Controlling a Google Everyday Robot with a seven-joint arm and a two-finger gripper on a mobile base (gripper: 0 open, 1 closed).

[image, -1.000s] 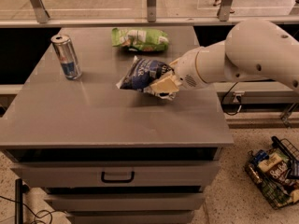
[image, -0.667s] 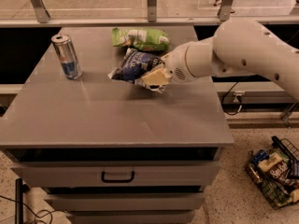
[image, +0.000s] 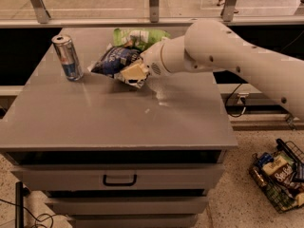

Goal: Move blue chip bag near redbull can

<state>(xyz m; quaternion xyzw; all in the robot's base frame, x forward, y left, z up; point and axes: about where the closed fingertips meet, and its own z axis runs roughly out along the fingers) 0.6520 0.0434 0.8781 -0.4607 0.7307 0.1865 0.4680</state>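
The blue chip bag is a crinkled navy foil bag with white lettering, held just above the grey table top, a short way right of the redbull can. The redbull can stands upright at the table's back left, silver and blue with a silver top. My gripper is at the bag's right end and is shut on the blue chip bag, at the end of the white arm that reaches in from the right.
A green chip bag lies at the back of the table, behind the blue bag and partly hidden by the arm. The table has drawers below its front edge. A wire basket of items sits on the floor at the right.
My gripper has carried the blue chip bag leftward across the table, from near the middle to close beside the redbull can. The can and the green bag have not moved.
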